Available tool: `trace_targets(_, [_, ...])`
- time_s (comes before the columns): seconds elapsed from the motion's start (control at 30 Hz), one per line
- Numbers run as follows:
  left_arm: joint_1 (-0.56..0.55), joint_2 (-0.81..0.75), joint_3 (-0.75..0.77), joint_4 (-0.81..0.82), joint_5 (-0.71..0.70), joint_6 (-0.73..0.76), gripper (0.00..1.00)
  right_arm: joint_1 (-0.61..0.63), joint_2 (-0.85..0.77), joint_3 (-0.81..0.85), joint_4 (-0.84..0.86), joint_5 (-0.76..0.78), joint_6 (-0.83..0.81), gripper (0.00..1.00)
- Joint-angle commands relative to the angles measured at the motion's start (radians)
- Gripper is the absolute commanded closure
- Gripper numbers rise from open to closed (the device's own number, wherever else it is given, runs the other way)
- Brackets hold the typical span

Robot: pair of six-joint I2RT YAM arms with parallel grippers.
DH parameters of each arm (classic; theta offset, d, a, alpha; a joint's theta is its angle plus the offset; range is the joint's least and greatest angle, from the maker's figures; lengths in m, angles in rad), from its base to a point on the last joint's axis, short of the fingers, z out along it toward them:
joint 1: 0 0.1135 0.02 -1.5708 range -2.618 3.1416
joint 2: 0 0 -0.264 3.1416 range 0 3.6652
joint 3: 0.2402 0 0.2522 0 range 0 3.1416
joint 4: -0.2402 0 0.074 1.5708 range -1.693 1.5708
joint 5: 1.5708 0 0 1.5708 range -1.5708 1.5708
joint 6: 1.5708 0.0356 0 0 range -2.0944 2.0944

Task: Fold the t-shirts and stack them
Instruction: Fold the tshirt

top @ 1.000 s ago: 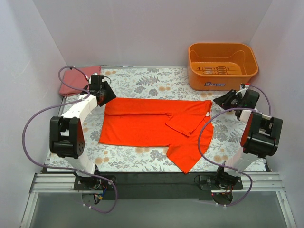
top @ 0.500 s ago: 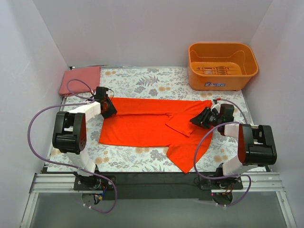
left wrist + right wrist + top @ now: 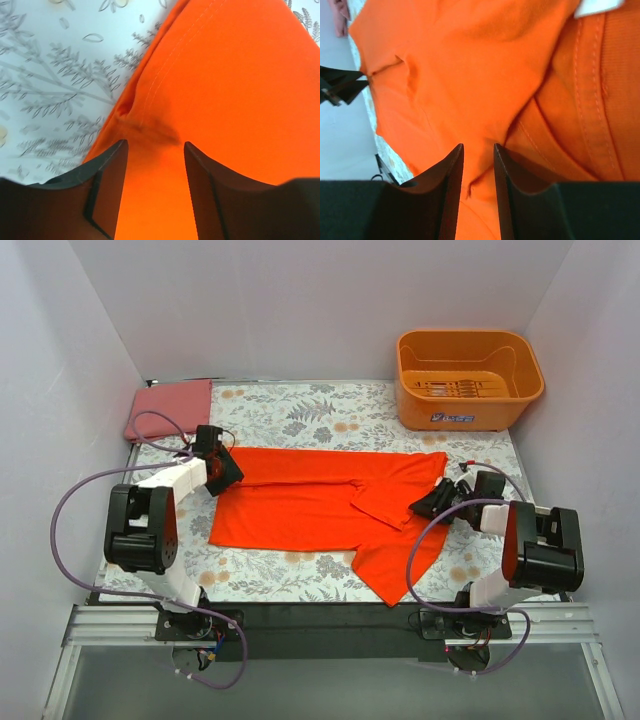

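ITEM: orange-red t-shirt (image 3: 300, 505). Lies flat and partly folded mid-table on the floral cloth (image 3: 300, 410), long axis left to right. One sleeve (image 3: 385, 502) is turned in over the body and a loose flap points to the near edge

ITEM: folded pinkish-red t-shirt (image 3: 170, 408). Neat rectangle at the far-left corner, well apart from the work

ITEM: orange plastic tub (image 3: 500, 405). Far-right corner; not part of the job

LEFT GRIPPER (image 3: 226, 469): at the shirt's far-left corner, fingers (image 3: 110, 185) spread astride the stitched edge. A small pucker of cloth sits just ahead of the tips, and nothing is nipped

RIGHT GRIPPER (image 3: 430, 506): low over the right side by the turned-in sleeve and collar seam, jaws narrow with cloth in the gap. Whether it grips cannot be told

STEP IN HAND (judged): take hold of both ends for a fold

HANDLING NOTES:
- Seat each pinch fully on the hem, single layer on the left
- On the right, take the body cloth together with the sleeve, so the sleeve stays tucked
- Lift both ends level and together
- Keep the cloth lightly taut
- Lay the edge straight to avoid skew
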Motion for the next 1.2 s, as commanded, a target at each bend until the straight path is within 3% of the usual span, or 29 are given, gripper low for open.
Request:
trace_targets(0.0, [0.007, -0.139, 0.016, -0.086, -0.038, 0.002, 0.52, -0.009, -0.102, 0.043, -0.205, 0.048, -0.133, 0.63])
trace_targets(0.23, [0.004, -0.342, -0.057, -0.259, -0.099, -0.027, 0.44, 0.023, -0.352, 0.154, -0.557, 0.277, -0.276, 0.52])
trace_targets(0.37, [0.004, -0.414, -0.172, -0.344, -0.131, -0.081, 0.43, 0.144, -0.468, 0.136, -0.639, 0.416, -0.279, 0.48])
trace_targets(0.5, [0.003, -0.492, -0.220, -0.374, -0.148, -0.153, 0.41, 0.203, -0.515, 0.125, -0.667, 0.458, -0.288, 0.48])
trace_targets(0.73, [0.003, -0.377, -0.141, -0.490, -0.146, -0.188, 0.39, 0.215, -0.518, 0.162, -0.660, 0.457, -0.303, 0.47])
trace_targets(1.17, [0.003, -0.331, -0.224, -0.487, -0.180, -0.280, 0.53, 0.220, -0.535, 0.102, -0.564, 0.383, -0.309, 0.47])
